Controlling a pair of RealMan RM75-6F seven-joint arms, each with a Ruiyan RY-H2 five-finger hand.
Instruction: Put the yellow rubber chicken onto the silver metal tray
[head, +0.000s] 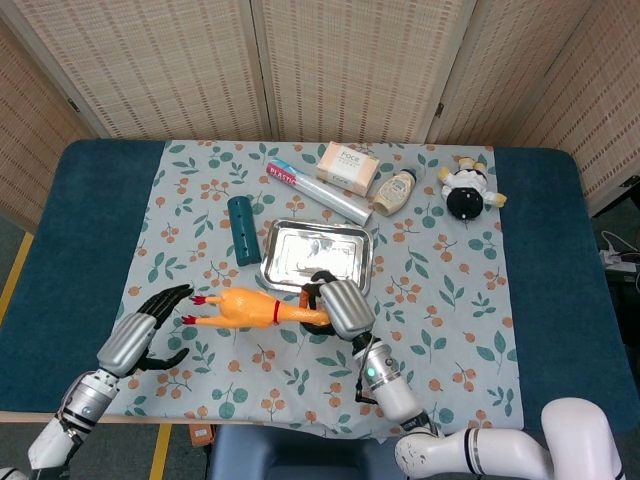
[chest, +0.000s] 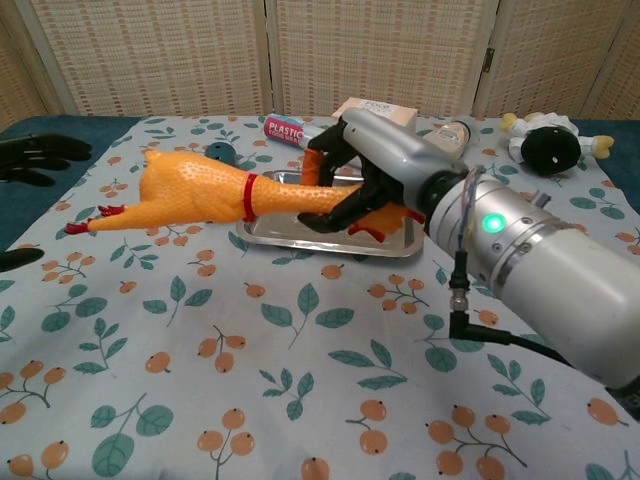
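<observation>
My right hand (head: 335, 307) (chest: 375, 175) grips the yellow rubber chicken (head: 245, 308) (chest: 205, 190) by its neck and head end and holds it in the air, lying level with its red feet pointing left. The chicken hangs just in front of the silver metal tray (head: 317, 256) (chest: 400, 238), which lies bare on the cloth. My left hand (head: 140, 334) (chest: 35, 155) is open, fingers spread, close to the chicken's feet at the left.
A teal cylinder (head: 243, 230) lies left of the tray. Behind the tray are a plastic-wrap roll (head: 318, 192), a pink box (head: 348, 167) and a small bottle (head: 393, 192). A black-and-white toy (head: 467, 189) sits at the back right.
</observation>
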